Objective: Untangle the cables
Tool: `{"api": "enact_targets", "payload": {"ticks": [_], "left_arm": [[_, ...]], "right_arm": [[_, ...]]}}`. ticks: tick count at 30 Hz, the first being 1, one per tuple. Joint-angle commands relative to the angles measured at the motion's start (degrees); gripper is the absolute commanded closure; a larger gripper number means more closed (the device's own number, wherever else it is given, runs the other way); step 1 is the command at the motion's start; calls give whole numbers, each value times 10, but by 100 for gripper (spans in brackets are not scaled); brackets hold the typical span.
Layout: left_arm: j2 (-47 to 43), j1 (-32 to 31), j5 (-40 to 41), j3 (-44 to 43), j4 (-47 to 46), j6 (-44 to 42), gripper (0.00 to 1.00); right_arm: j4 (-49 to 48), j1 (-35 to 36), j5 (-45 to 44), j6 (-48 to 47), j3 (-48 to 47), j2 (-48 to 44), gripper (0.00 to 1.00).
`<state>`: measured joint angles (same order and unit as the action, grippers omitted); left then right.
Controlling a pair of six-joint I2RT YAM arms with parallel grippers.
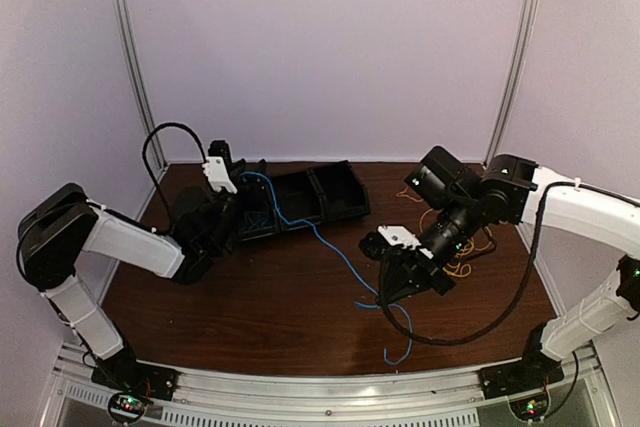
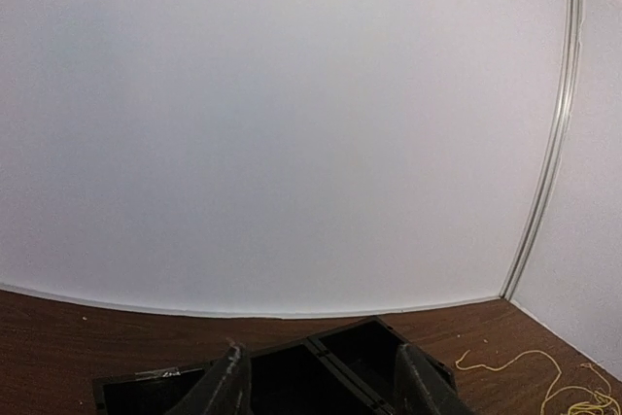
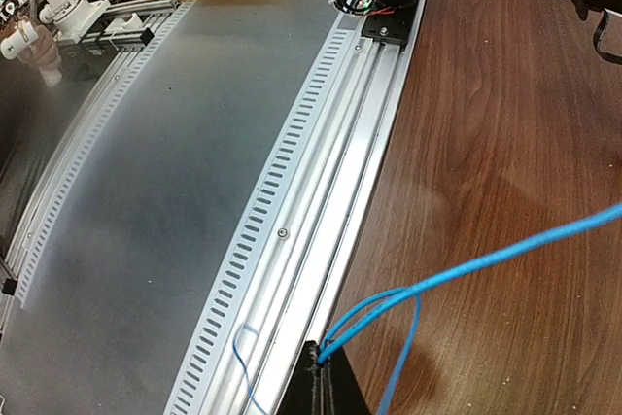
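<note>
Big brown desk point(image 1: 300, 297) fills the floor of the scene, white wall point(image 2: 292, 123) behind it, and a slotted aluminium rail point(image 3: 321, 172) runs along the near edge.

At the back sits the black tray point(image 1: 320, 192), long and divided into compartments, lying at a slight angle. The left arm is tucked in at the tray's left end.

Now the blue cable point(image 1: 330, 242): one end sits in the tray's left compartment, up by the left arm. From there it strings out across the middle of the desk towards the right arm, and a loose tail curls on down near the front edge.

Over on the right, the yellow cable point(image 1: 478, 247) lies in thin loops on the desk just past the right arm, apart from the blue one. The left wrist camera catches it too, at the far right.

The left hand point(image 2: 319, 357) stands with its two fingers part open. Nothing shows between them, only the tray beyond.

The right hand point(image 3: 322, 376) is clamped tight, the blue cable pinched at its fingertips and doubled into a loop there, over the desk, back from its front edge.
</note>
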<state>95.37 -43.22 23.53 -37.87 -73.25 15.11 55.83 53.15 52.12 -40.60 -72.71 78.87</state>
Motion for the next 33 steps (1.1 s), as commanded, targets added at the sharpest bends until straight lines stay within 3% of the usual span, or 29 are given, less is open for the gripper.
{"api": "enact_targets", "payload": {"ticks": [1, 5, 7, 9, 14, 23, 33], "left_arm": [[-39, 1, -23, -11, 101, -44, 48], [-64, 9, 21, -16, 184, -47, 40], [-64, 24, 49, -38, 283, -3, 30], [-66, 41, 77, -50, 387, 48, 28], [-139, 46, 43, 39, 344, 66, 27], [-356, 46, 59, 125, 489, 165, 28], [-543, 46, 54, 173, 636, 186, 28]], "right_arm": [[8, -11, 17, -4, -27, 4, 100], [-12, -15, -23, 23, -81, 28, 100], [-5, -18, -35, 18, -122, 47, 100], [4, -20, -40, 14, -170, 66, 100], [-40, -20, -99, 40, -247, 115, 100], [-162, -24, -174, 87, -344, 247, 100], [-284, -30, -214, 105, -462, 385, 100]]}}
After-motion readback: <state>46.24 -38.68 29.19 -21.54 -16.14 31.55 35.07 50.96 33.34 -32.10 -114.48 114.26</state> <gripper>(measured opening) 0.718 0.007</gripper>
